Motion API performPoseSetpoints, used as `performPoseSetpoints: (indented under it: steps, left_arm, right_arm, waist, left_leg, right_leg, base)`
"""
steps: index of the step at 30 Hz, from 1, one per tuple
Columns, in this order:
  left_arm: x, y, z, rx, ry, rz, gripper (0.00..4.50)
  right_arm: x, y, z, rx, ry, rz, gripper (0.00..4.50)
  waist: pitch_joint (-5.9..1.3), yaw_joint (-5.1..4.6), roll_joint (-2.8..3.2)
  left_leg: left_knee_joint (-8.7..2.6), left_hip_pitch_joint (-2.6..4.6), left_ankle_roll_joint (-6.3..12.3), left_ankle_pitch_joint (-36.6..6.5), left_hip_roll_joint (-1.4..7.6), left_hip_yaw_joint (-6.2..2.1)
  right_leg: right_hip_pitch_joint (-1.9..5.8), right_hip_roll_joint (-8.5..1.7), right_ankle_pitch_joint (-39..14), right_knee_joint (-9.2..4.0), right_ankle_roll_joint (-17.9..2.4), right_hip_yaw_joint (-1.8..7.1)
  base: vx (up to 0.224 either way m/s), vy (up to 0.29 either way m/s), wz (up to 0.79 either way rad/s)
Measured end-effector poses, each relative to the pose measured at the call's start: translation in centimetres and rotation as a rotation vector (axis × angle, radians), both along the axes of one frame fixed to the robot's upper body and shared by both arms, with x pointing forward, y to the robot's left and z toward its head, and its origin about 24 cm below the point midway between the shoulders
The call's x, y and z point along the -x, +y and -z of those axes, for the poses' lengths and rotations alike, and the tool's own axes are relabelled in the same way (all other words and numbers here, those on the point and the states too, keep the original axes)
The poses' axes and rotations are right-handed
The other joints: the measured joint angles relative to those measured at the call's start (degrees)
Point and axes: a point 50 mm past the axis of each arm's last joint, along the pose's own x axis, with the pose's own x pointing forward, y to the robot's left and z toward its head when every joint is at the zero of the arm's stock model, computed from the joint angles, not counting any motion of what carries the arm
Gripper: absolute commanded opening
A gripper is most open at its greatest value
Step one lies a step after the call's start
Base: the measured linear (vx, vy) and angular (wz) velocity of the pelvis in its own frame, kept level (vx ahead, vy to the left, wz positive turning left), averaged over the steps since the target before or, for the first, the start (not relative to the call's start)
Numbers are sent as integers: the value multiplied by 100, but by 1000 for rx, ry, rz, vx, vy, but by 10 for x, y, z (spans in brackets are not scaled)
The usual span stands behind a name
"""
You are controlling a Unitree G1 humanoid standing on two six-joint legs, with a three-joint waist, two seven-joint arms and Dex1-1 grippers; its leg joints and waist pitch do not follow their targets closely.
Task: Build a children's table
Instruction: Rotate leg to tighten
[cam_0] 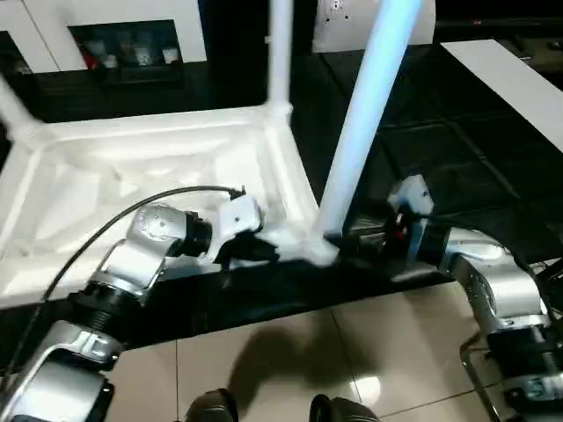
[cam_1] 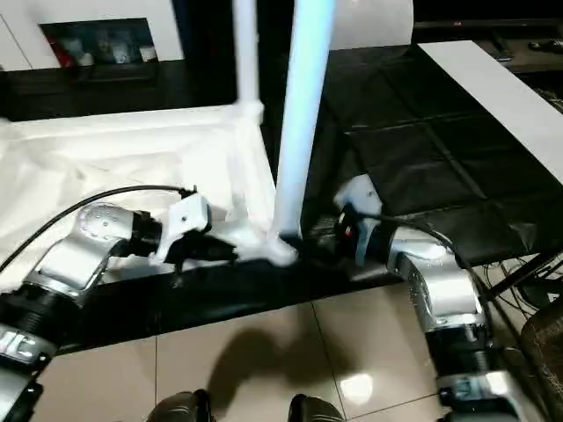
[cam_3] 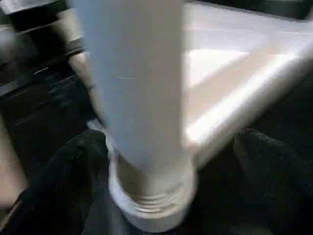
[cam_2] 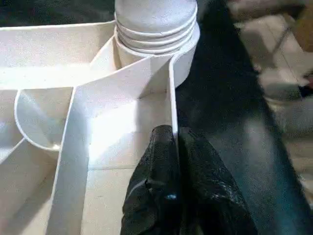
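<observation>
Black fingers (cam_2: 161,196) of our left gripper (cam_2: 171,147) pinch the upturned table top's rim (cam_2: 172,98), plain in the left wrist view. Our right gripper (cam_3: 161,161) stands spread around the near-corner leg (cam_0: 365,114) at centre frame; its wrist view shows the threads (cam_3: 151,205).

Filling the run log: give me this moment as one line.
left gripper: shut on tabletop rim | right gripper: open around near-corner leg | leg in socket
</observation>
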Motion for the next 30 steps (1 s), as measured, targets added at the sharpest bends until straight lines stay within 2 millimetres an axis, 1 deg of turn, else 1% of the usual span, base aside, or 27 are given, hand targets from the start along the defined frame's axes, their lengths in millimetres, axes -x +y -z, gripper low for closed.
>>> performPoseSetpoints:
  steps: [2, 3, 4, 8, 9, 10, 12, 14, 15, 16, 18, 20, 24, 25, 29, 30]
  left_arm:
    - [3, 2, 0, -13, 16, 52, 0]
    - [4, 3, 0, -16, 22, 65, 0]
    - [5, 5, 0, -21, 29, 79, 0]
    - [8, 8, -1, -46, 45, 146, 0]
    - [9, 8, -1, -48, 46, 157, 0]
    - [9, 7, -1, -50, 48, 168, 0]
    - [10, 6, -1, -53, 48, 180, 0]
    - [9, 5, -1, -58, 46, 193, 0]
    - [9, 4, -1, -58, 44, 195, 0]
    - [9, 4, -1, -58, 44, 196, 0]
    - [8, 4, -1, -57, 45, 198, 0]
    - [8, 4, -1, -57, 45, 200, 0]
    - [8, 5, -1, -59, 47, 208, 0]
    - [8, 5, -1, -59, 47, 212, 0]
    - [8, 5, -1, -60, 47, 216, 0]
    - [8, 5, -1, -60, 47, 216, 0]
  right_arm:
    - [3, -1, -1, 15, 27, -104, 447]
    - [4, -2, -3, 12, 30, -128, 431]
    - [4, -2, -4, 11, 34, -155, 431]
    - [6, 0, -4, 19, 76, -281, 394]
    - [6, 1, -5, 19, 77, -301, 394]
    - [7, 2, -6, 19, 80, -326, 369]
    - [7, 3, -4, 18, 96, -351, 364]
    - [8, 5, -3, 23, 116, -391, 335]
    - [8, 5, -3, 24, 120, -403, 335]
    - [7, 6, -4, 27, 119, -412, 321]
    - [5, 6, -6, 28, 117, -417, 315]
    - [5, 5, -5, 26, 122, -419, 291]
    - [3, 4, -6, 26, 126, -433, 259]
    - [3, 4, -6, 25, 130, -434, 243]
    - [3, 4, -5, 24, 133, -435, 228]
    - [3, 4, -5, 23, 136, -435, 211]
  waist:
    - [0, 14, 0]
    - [0, 21, -1]
    - [0, 29, -1]
    - [1, 42, -2]
    - [1, 50, -3]
    - [1, 67, -6]
    - [1, 99, -8]
    - [2, 134, -10]
    - [2, 139, -10]
    - [2, 144, -10]
    - [3, 148, -13]
    - [3, 150, -15]
    - [3, 155, -16]
    - [4, 156, -16]
    - [4, 159, -17]
    - [4, 159, -18]
  left_leg:
    - [4, -2, 2, 1, 0, 0]
    - [7, -2, 5, 3, 1, 0]
    - [12, -1, 9, 6, 3, 0]
    - [23, -1, 6, 4, 5, 0]
    - [25, -1, 2, 1, 5, 0]
    - [28, -2, 1, 1, 5, 0]
    - [32, -2, 1, 1, 5, 0]
    - [35, -2, 1, 0, 5, 0]
    - [35, -2, 1, 0, 5, 0]
    - [35, -2, 1, 1, 6, 0]
    - [35, -2, 2, 1, 6, 0]
    - [35, -2, 1, 1, 7, 0]
    - [35, -2, 1, 1, 7, 0]
    - [35, -2, 1, 1, 7, 0]
    - [36, -3, 1, 1, 6, 0]
    - [36, -3, 1, 0, 6, 0]
  right_leg:
    - [0, 0, 0, 3, 0, 0]
    - [0, 0, 0, 7, 0, -1]
    - [-1, 0, 0, 14, 0, -1]
    - [-2, 0, 0, 23, 0, -2]
    - [-2, -1, 0, 24, 0, -2]
    - [-2, -2, 0, 26, 0, -2]
    - [-1, -2, 0, 28, 0, -1]
    - [-1, -2, 0, 30, 0, -1]
    - [-1, -2, 0, 31, 0, -1]
    - [-1, -2, 0, 32, 0, -1]
    - [-2, -2, -1, 35, 1, -2]
    - [-3, -2, -1, 36, 1, -2]
    - [-3, -2, -2, 37, 2, -2]
    - [-3, -2, -2, 37, 2, -2]
    - [-3, -3, -2, 37, 2, -2]
    - [-3, -4, -2, 37, 2, -2]
  base:
    - [0, 0, 0]
    - [0, 0, 0]
    - [0, 0, 0]
    - [0, 0, 0]
    - [0, 0, 0]
    - [0, 0, 0]
    - [0, 0, 0]
    - [0, 0, 0]
    - [0, 0, 0]
    - [0, 0, 0]
    - [0, 0, 0]
    - [0, 0, 0]
    - [0, 0, 0]
    - [0, 0, 0]
    - [0, 0, 0]
    - [0, 0, 0]
